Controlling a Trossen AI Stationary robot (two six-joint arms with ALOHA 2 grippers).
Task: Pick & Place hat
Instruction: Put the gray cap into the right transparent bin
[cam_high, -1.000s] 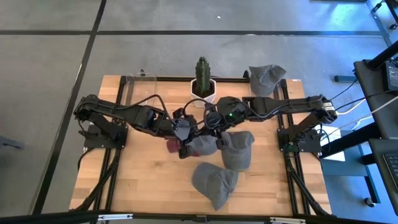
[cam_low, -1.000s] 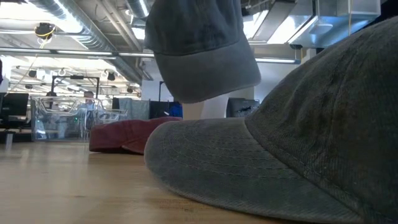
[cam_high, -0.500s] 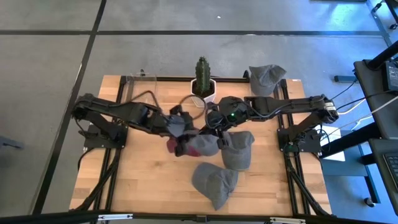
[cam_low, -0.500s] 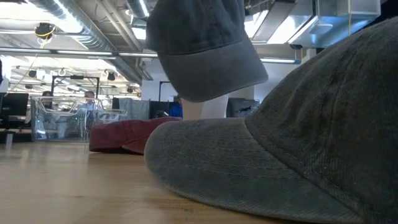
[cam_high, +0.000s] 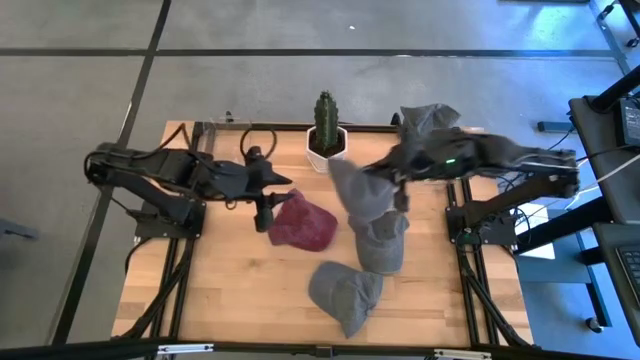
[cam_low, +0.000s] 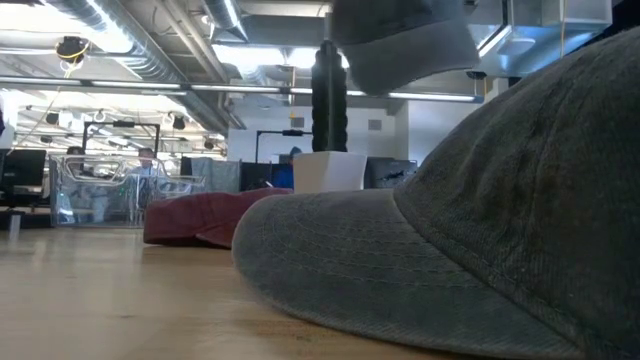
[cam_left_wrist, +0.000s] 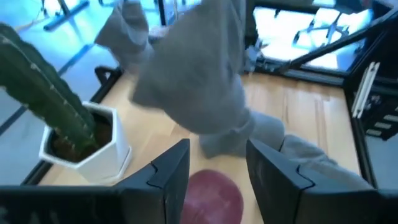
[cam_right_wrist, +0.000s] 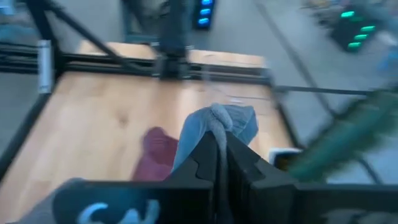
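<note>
A grey hat (cam_high: 356, 197) hangs in the air over the table's middle, with my right gripper (cam_high: 386, 172) shut on it; in the low view only the hat's lower edge (cam_low: 400, 45) shows at the top. A dark red hat (cam_high: 303, 222) lies flat on the wood. My left gripper (cam_left_wrist: 216, 175) stands open just left of the red hat (cam_left_wrist: 214, 194), touching nothing. The hanging grey hat (cam_left_wrist: 199, 81) is ahead of it. My right gripper pinches a bunched fold of the grey hat's cloth (cam_right_wrist: 219, 122) between its two shut fingers. The hat is lifted clear of the table and hangs slack below and beside the fingers. Which part of the hat the fold is, I cannot tell.
A cactus (cam_high: 324, 112) in a white pot (cam_high: 328, 148) stands at the table's far edge. Two more grey hats (cam_high: 381, 243) (cam_high: 345, 290) lie right of the middle and toward the near edge. Another grey hat (cam_high: 428, 120) sits at the far right corner.
My left gripper has opened, let go of the grey hat and drawn back toward the table's left edge. My right gripper has risen and gone toward the right and far edges, carrying the grey hat. The red hat now lies uncovered.
</note>
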